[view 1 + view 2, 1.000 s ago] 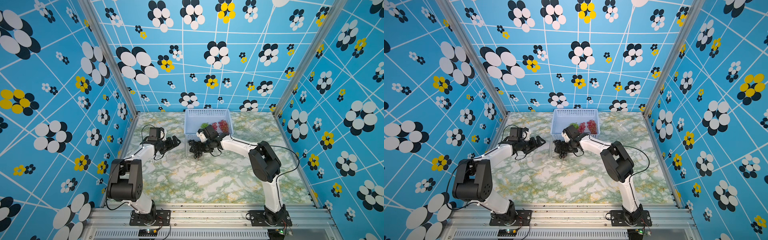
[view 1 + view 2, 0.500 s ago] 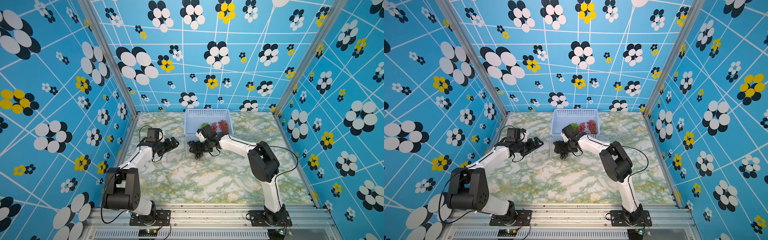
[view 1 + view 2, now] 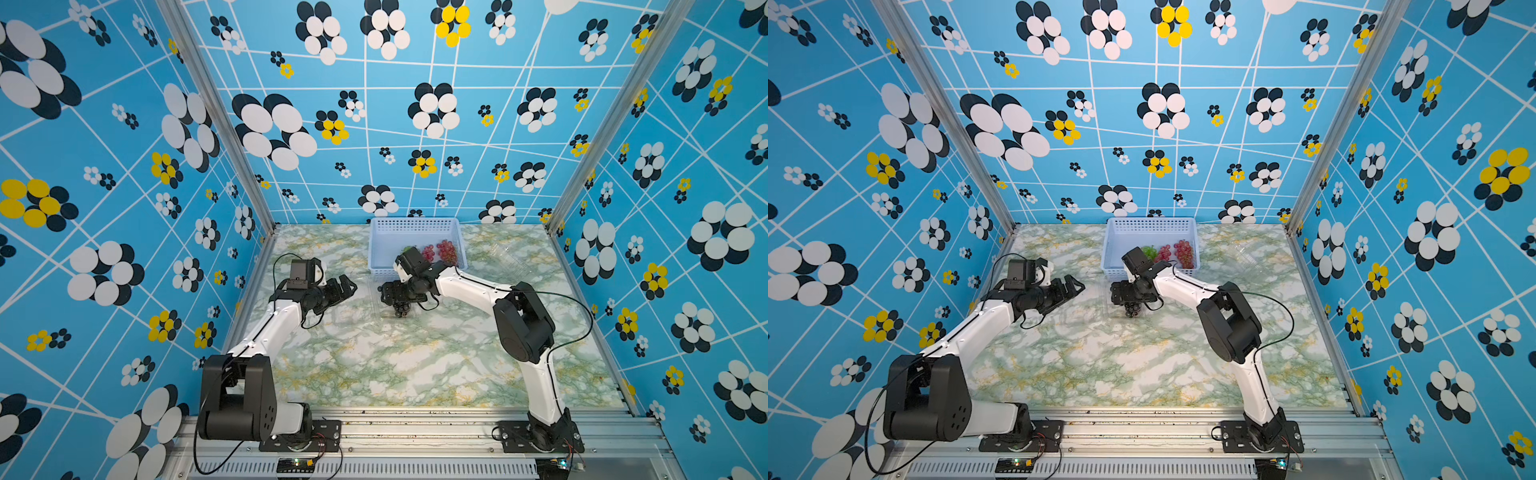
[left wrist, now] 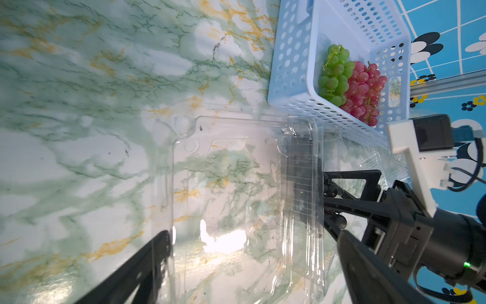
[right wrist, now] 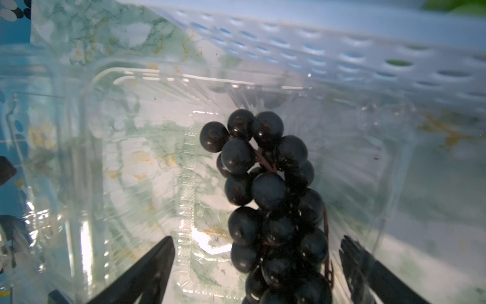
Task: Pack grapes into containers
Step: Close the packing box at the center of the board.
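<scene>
dark grapes point(image 5: 265, 200) lie lengthwise up frame centre, in the box point(image 5: 131, 158), between right pincer's point(image 5: 256, 240) released jaws; left pincer point(image 4: 251, 235) released too.

Blue walls point(image 3: 124, 166), white-black-yellow flower print, white lines; green-white marble tabletop point(image 3: 415, 365); aluminium corner posts point(image 3: 217, 112); lighting seemingly even.

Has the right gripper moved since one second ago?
No. The right gripper stays open just in front of the blue basket's near left corner, over the dark grapes in the clear container.
</scene>
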